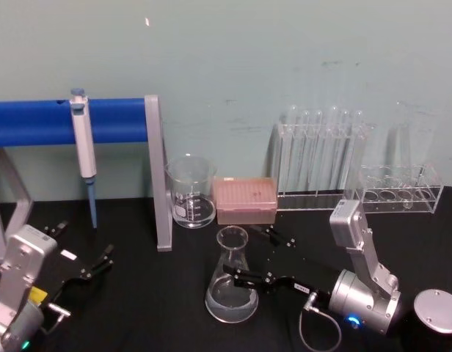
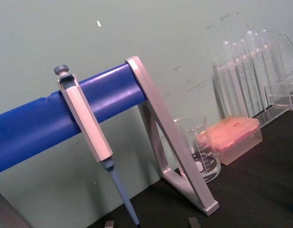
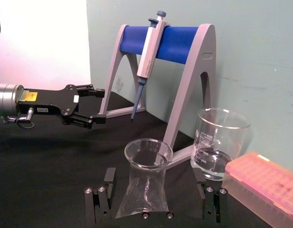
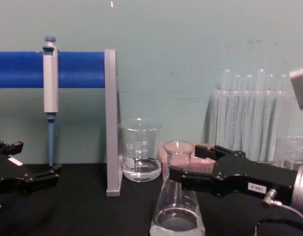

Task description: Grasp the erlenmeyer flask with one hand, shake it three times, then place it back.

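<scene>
Ok, erlenmeyer flask stands upright on the black table. Head view shows a little clear liquid in its base. Right gripper straddles the flask around the lower neck, spread wide, gripping nothing.

Right wrist view confirms it: fingers sit either side of the flask with a gap on both sides, one narrower than the other. Chest view adds depth, with the near finger crossing in front of the glass and the far finger behind it. Contact can't be read from that angle.

Just behind the flask are a beaker holding some clear liquid and a pink tip box. Farther behind, to the flask's right, a test tube rack stands at the wall. Left of the flask is the pipette stand with its blue bar, a pipette hanging on it; left wrist view catches these close up.

Left gripper is well left of the flask, well above the table. The far side-on look from the right wrist view shows it spread apart and empty.
</scene>
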Tool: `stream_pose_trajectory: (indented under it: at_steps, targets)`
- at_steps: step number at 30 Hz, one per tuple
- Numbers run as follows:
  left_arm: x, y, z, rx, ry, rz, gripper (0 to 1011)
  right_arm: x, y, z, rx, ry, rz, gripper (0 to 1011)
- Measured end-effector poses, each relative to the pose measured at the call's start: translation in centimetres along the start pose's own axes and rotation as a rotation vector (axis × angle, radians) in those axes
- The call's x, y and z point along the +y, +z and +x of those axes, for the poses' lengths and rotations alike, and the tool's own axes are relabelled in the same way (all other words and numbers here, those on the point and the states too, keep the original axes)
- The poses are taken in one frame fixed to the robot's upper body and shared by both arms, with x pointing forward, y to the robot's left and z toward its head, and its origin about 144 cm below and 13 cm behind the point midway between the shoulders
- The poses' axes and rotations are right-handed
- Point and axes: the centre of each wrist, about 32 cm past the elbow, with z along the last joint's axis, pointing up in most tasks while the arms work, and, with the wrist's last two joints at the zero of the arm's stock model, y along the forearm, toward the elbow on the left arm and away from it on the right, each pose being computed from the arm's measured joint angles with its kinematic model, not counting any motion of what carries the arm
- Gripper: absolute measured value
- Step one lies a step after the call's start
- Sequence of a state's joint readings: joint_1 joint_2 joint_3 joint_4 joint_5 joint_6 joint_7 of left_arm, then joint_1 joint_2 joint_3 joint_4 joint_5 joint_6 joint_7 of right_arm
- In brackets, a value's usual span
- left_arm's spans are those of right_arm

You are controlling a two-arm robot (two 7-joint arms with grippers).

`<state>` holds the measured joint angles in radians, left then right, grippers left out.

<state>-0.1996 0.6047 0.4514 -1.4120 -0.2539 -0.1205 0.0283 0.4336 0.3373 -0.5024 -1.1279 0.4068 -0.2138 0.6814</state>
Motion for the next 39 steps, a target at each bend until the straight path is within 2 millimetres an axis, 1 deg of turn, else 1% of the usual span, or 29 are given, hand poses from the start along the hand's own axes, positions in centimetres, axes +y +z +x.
stream_pose_trajectory:
  at_steps: [20,39]
  targets:
    - [0.0,0.0,0.0,0.0,0.0,0.0,1001,1.3,0.0,0.2,-0.002,0.018,0.003,1002]
    - [0.0,0.0,0.0,0.0,0.0,0.0,1001,1.6,0.0,0.3,-0.005,0.022,-0.009,1002]
